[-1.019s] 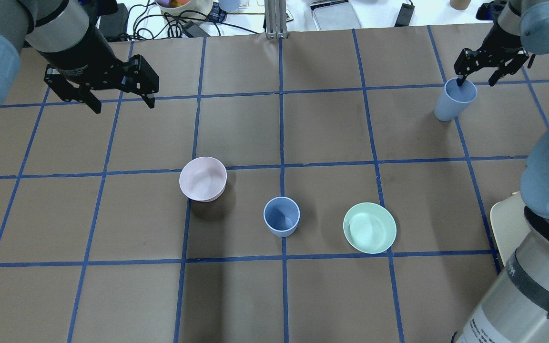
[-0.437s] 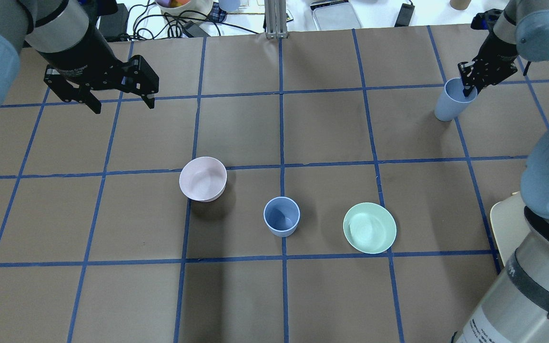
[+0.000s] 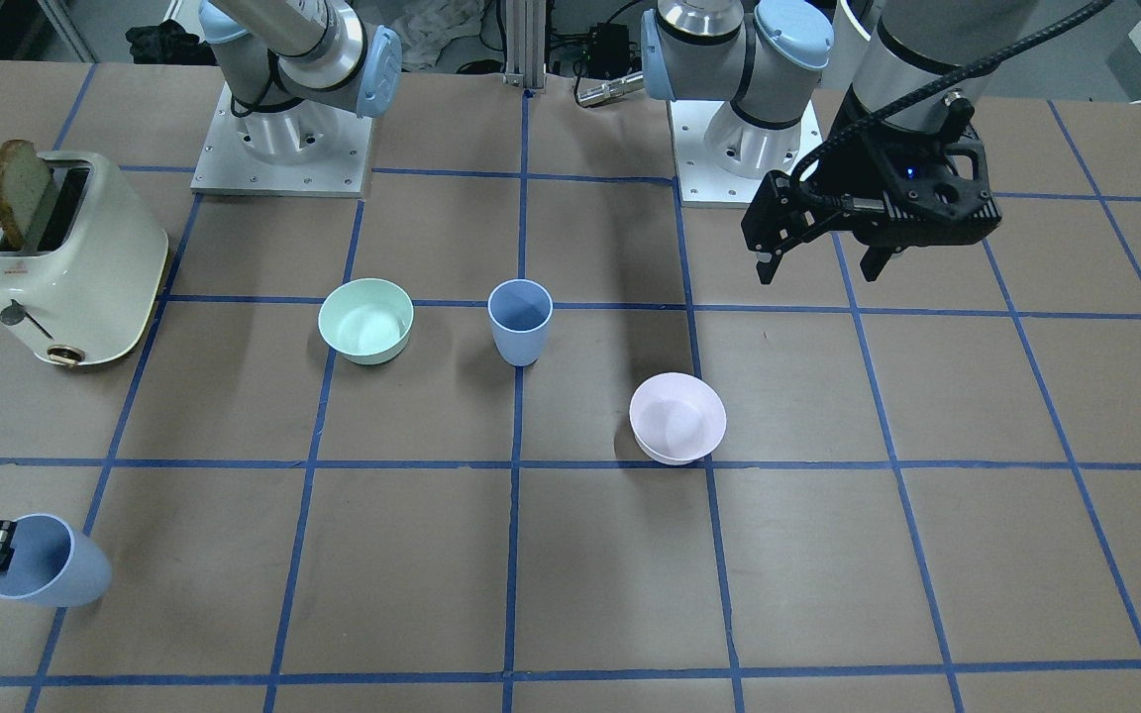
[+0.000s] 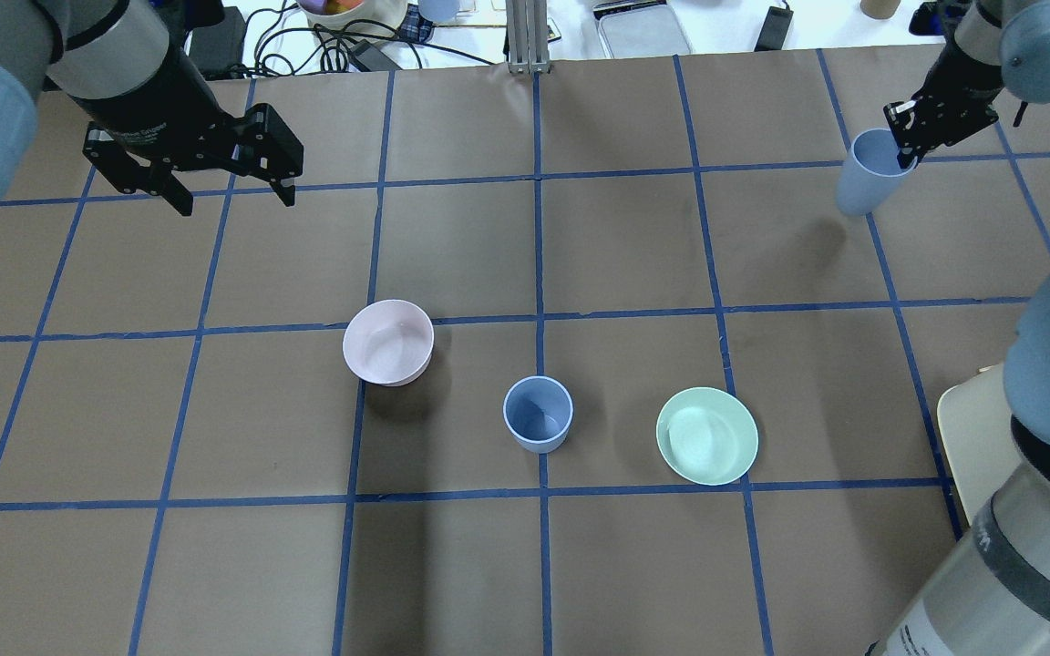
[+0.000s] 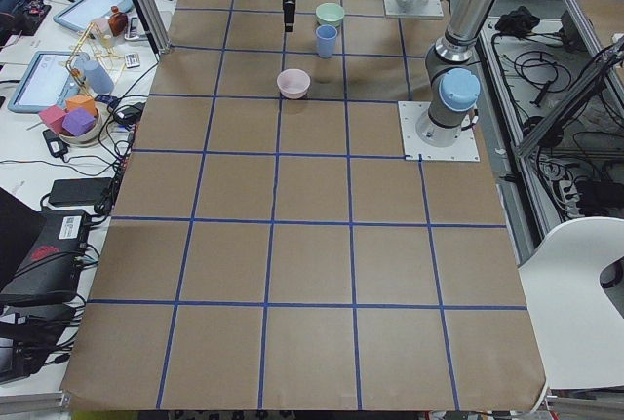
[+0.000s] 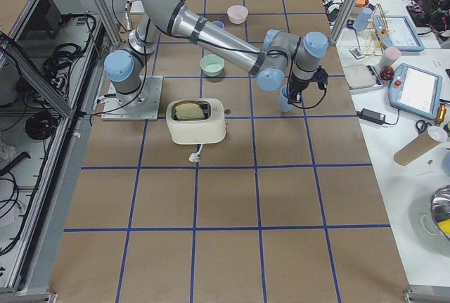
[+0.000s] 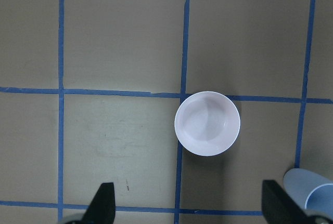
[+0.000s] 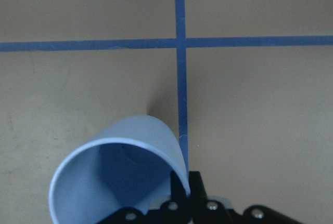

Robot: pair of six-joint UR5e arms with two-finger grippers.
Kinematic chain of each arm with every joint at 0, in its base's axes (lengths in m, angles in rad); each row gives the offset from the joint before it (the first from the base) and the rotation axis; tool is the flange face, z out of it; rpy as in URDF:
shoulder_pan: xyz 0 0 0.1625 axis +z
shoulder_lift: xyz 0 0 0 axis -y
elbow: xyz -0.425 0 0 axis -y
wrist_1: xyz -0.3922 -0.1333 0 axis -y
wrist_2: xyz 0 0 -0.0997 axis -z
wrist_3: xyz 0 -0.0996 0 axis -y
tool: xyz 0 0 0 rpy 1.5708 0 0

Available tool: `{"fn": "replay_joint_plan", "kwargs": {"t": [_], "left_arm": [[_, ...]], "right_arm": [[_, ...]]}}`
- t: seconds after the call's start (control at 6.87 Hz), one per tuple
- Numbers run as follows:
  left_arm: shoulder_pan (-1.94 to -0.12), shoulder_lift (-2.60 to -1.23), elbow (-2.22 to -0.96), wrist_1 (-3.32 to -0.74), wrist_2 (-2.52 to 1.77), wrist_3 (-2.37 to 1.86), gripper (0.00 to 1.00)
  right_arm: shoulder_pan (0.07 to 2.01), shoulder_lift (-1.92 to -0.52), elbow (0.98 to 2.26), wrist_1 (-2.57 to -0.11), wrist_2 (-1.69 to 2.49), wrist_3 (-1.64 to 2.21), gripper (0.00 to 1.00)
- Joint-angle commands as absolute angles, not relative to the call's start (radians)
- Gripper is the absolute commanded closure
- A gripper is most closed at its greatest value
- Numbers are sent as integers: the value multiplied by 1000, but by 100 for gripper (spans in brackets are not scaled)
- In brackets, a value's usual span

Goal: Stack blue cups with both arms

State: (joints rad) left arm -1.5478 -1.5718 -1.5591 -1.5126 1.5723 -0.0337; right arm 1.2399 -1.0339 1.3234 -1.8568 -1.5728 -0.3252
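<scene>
One blue cup [image 4: 864,175] hangs tilted a little above the far right of the table, its shadow on the paper below it. My right gripper [image 4: 904,157] is shut on its rim, one finger inside and one outside, as the right wrist view shows [image 8: 186,186] on the cup [image 8: 117,174]. The front-facing view shows this cup [image 3: 48,572] at its lower left. The other blue cup [image 4: 539,415] stands upright near the table's middle [image 3: 520,322]. My left gripper [image 4: 237,206] is open and empty, high over the far left, with a pink bowl below it [image 7: 207,123].
A pale pink bowl [image 4: 388,342] stands left of the middle cup and a mint-green bowl [image 4: 707,435] right of it. A cream toaster [image 3: 65,262] with a slice of toast stands near the right arm's base. Blue tape lines grid the brown table.
My right gripper closed on the far cup's rim and lifted it off the table, tilting it and carrying it slightly farther back. The left arm has not moved.
</scene>
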Motion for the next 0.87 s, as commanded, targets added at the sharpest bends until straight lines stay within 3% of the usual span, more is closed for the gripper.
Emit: {"fn": "replay_joint_plan", "kwargs": {"t": [0.0, 0.44, 0.73], "left_arm": [[-1548, -1571, -1559, -1513, 1572, -34, 0], [-1551, -1571, -1555, -1514, 1572, -34, 0], [-1549, -1572, -1555, -1514, 1572, -34, 0]], "right_arm": [[1331, -1193, 1383, -1789, -1574, -239, 100], [1553, -1508, 1699, -1809, -1505, 88, 100], [1739, -1591, 1848, -1937, -1534, 298, 100]]}}
